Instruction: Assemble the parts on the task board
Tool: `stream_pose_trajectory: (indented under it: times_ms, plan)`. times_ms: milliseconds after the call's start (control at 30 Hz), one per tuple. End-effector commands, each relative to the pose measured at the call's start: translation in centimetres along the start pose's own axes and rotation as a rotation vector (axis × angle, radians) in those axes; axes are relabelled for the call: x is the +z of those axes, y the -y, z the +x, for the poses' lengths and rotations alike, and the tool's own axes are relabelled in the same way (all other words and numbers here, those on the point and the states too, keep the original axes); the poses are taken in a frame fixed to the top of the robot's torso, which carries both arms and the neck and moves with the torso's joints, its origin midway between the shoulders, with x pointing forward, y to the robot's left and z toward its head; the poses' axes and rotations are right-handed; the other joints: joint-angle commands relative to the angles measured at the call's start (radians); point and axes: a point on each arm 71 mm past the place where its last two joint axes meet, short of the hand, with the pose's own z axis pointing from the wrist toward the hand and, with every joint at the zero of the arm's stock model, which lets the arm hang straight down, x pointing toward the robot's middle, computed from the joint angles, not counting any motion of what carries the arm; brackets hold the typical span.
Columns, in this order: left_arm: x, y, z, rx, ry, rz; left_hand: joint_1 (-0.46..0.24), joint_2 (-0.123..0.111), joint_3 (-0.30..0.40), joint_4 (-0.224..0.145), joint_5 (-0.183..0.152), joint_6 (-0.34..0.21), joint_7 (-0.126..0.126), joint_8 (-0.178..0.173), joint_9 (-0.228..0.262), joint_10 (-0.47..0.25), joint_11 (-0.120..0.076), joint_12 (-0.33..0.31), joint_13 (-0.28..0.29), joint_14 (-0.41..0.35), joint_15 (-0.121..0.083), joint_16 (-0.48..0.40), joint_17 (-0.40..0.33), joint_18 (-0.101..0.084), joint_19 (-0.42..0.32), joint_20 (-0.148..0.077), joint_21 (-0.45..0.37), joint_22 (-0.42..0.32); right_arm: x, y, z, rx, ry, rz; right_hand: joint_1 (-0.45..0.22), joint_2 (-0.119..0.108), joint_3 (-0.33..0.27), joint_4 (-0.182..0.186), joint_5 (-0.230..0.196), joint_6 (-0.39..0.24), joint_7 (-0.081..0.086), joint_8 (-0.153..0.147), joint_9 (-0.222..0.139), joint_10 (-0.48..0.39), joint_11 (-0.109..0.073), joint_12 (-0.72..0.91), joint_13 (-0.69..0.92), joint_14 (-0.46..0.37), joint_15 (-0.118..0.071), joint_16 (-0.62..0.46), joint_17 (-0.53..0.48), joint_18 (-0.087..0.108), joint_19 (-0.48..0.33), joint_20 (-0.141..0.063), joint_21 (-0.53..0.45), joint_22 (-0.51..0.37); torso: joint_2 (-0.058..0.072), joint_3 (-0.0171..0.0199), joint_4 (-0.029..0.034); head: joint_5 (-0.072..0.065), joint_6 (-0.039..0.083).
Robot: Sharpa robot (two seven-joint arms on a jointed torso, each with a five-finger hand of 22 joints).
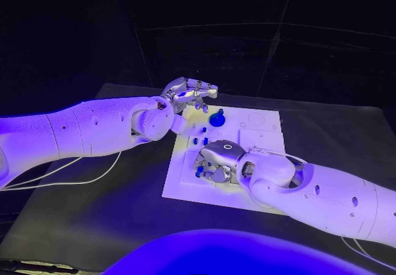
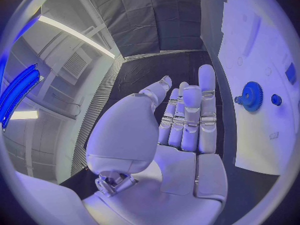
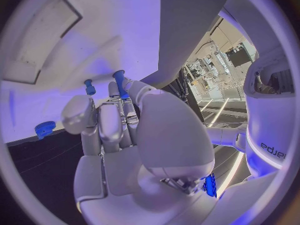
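I see the black table (image 1: 99,217) bare around the task board (image 1: 186,192). My left hand (image 1: 190,91) hovers off the board's far corner, fingers straight, empty. My right hand (image 1: 216,166) rests on the board; I cannot tell its grip. A blue gear (image 1: 217,119) stands near the left hand, a blue peg (image 3: 119,80) by my right fingertips.

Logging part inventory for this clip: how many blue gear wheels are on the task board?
1: the blue gear stands at the far end of the task board, by the left hand. The right hand may hide others.
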Motion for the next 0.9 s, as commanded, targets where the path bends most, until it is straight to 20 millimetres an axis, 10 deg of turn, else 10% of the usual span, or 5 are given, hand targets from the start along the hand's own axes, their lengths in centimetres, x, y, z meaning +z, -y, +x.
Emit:
stream_pose_trajectory:
  times_ms: [33,900]
  plan:
    - [0.04,0.2,0.11,-0.006,-0.009,0.013,0.002,0.006,-0.008,0.0,-0.001,-0.007,0.0,0.004,-0.001,-0.009,0.0,0.004,0.001,-0.006,-0.003,-0.003,-0.001,0.012,-0.007,0.0,-0.007,-0.002,0.01,0.11,0.13,-0.024,0.002,0.024,-0.028,-0.015,-0.012,0.01,0.0,-0.024,0.005,-0.008,0.0,-0.029,0.011,-0.012,-0.004,0.016,0.011,-0.01,-0.014,-0.006,-0.01,0.007,-0.013,-0.018,0.0,0.0,-0.0004,0.0,0.0]
    - [0.0,0.16,0.03,-0.007,-0.012,0.007,0.002,0.006,-0.008,0.0,-0.001,-0.007,0.0,0.004,-0.001,-0.009,0.0,0.004,0.001,-0.006,-0.003,-0.003,-0.001,0.012,-0.007,0.0,-0.007,-0.002,-0.94,-0.17,-0.47,-0.004,0.082,0.005,-0.067,-0.04,-0.068,0.009,0.004,-0.091,0.004,-0.009,0.001,-0.119,0.02,0.009,0.0,-0.001,0.02,-0.019,-0.037,0.004,-0.037,0.019,-0.042,-0.063,-0.001,0.0001,0.0003,0.0,0.0]
